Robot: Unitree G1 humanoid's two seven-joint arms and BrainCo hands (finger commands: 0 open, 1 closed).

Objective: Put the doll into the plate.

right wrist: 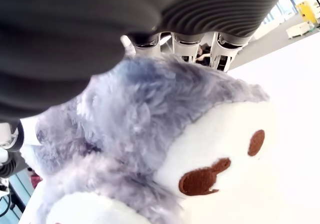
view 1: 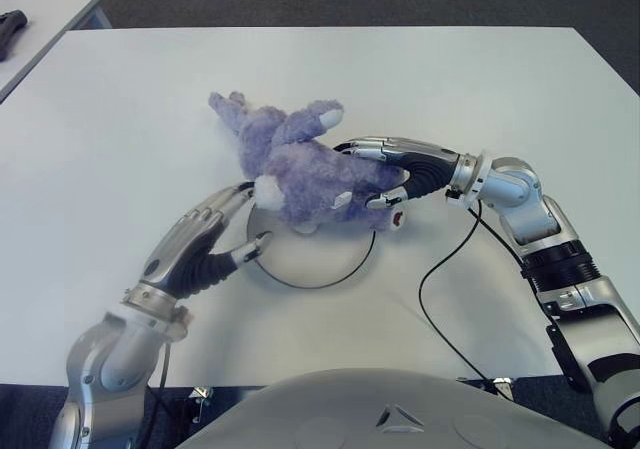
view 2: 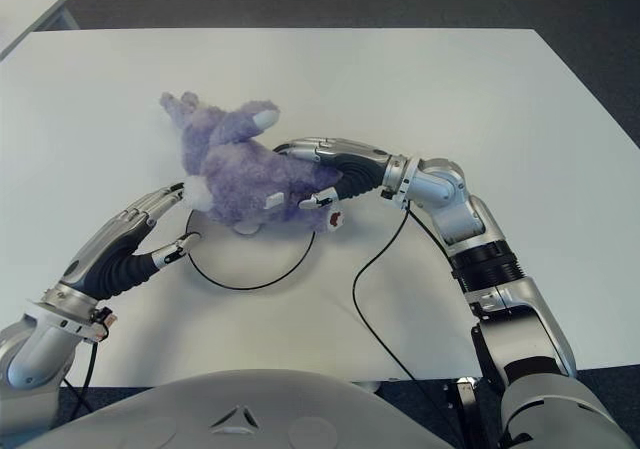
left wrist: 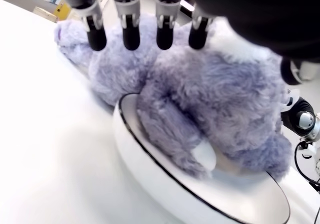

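Fingers (view 1: 372, 150) of the right hand (view 1: 395, 174) wrap over and under the fluffy purple plush doll (view 1: 300, 164), open and not gripping it. The doll's lower part sits on the far edge of the round white black-rimmed plate (view 1: 330, 259), while its head end reaches beyond the rim over the white worktop (view 1: 480, 79). The left hand (view 1: 200, 244) shows at the plate's left edge, fingers extended and relaxed beside the doll, holding nothing.
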